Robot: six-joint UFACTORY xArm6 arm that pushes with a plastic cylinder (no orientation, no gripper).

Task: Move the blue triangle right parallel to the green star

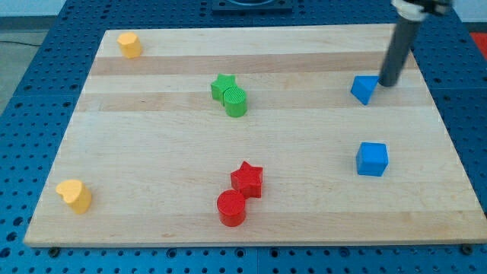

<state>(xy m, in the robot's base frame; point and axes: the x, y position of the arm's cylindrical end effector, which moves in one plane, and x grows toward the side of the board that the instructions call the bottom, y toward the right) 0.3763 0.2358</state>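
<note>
The blue triangle lies at the upper right of the wooden board. My tip stands just to the triangle's right, close to it or touching; I cannot tell which. The green star sits at the upper middle, touching a green cylinder at its lower right. The triangle is at about the same height in the view as the star, far to its right.
A blue cube lies below the triangle at the right. A red star and red cylinder sit at the bottom middle. One yellow block is at the top left, another at the bottom left.
</note>
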